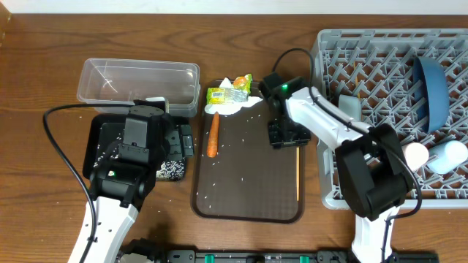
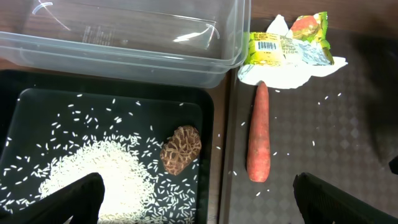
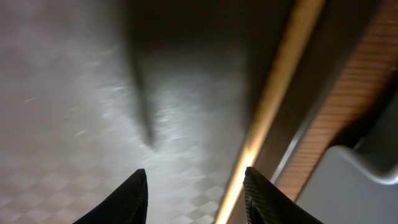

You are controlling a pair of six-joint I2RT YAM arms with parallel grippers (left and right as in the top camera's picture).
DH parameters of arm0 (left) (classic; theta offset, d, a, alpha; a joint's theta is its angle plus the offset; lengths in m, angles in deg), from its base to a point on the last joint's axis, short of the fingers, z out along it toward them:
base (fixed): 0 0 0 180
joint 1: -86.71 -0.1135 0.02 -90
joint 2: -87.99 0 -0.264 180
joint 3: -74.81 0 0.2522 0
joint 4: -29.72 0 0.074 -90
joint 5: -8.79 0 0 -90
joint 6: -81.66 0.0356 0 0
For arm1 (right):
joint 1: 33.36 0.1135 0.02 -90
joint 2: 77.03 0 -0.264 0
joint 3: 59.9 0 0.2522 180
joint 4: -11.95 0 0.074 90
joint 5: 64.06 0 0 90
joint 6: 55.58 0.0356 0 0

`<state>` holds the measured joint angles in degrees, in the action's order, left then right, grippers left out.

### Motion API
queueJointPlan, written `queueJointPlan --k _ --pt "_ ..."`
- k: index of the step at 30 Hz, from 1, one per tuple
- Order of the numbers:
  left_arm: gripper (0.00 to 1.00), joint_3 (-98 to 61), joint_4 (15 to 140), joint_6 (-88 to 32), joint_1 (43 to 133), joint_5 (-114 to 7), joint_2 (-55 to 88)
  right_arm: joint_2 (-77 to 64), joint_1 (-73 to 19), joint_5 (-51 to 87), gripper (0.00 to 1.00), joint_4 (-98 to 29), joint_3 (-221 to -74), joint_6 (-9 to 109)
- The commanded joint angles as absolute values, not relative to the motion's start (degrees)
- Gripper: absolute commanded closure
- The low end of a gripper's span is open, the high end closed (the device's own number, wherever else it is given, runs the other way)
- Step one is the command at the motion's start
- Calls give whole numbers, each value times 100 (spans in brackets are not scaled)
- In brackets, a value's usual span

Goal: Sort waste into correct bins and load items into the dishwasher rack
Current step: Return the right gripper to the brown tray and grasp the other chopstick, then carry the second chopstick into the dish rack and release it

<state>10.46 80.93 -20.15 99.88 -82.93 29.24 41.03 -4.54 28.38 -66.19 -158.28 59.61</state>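
My left gripper (image 2: 199,208) is open and empty over the right edge of the black tray (image 2: 25,106), which holds a heap of white rice (image 2: 99,177) and the brown food lump (image 2: 181,149). The clear tub (image 1: 139,82) behind it is empty. The orange carrot (image 1: 213,135), the yellow-green wrapper (image 1: 228,93) and the white tissue (image 1: 228,109) lie at the far end of the brown serving tray (image 1: 248,204). My right gripper (image 3: 196,199) is open low over that tray, with a wooden chopstick (image 3: 273,106) just inside its right finger. The dark blue dish (image 1: 431,91) stands in the grey dishwasher rack (image 1: 380,51).
A pale blue cup (image 1: 447,157) and a white round item (image 1: 414,155) lie in the rack's front right part. Loose rice grains (image 1: 241,128) dot the serving tray. The rack's grey corner (image 3: 354,186) is close to my right gripper. A black cable (image 1: 66,157) loops left of the left arm.
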Motion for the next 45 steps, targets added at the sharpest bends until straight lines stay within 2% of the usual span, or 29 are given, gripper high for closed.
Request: queueJointPlan --k 1,7,11,15,21,27,36,40,45 --pt "2 933 8100 -2004 9957 -8300 2914 4156 -543 3069 56 -6667 -15817 6075" --pt "2 933 8100 -2004 9957 -8300 2914 4160 -543 3152 51 -6709 -15701 6118" --pt "2 933 8100 -2004 9957 -8300 2914 4160 -535 3124 65 -6473 -15395 6118" --pt "2 933 8100 -2004 9957 -8300 2914 4160 -532 2818 72 -6143 -15074 6116" --pt "2 933 8100 -2004 9957 -8300 2914 4158 -502 2626 99 -5933 -15036 6059" --pt "2 933 8100 -2004 9957 -8300 2914 4060 -489 2630 99 -6298 -15725 5943" --pt "2 933 8100 -2004 9957 -8300 2914 2997 -666 2634 99 -6582 -17089 4938" --pt "2 933 8100 -2004 9957 -8300 2914 2447 -1162 3192 99 -6694 -17334 4763" --pt "2 933 8100 -2004 9957 -8300 2914 1999 -2250 3345 99 -6766 -17342 4188"
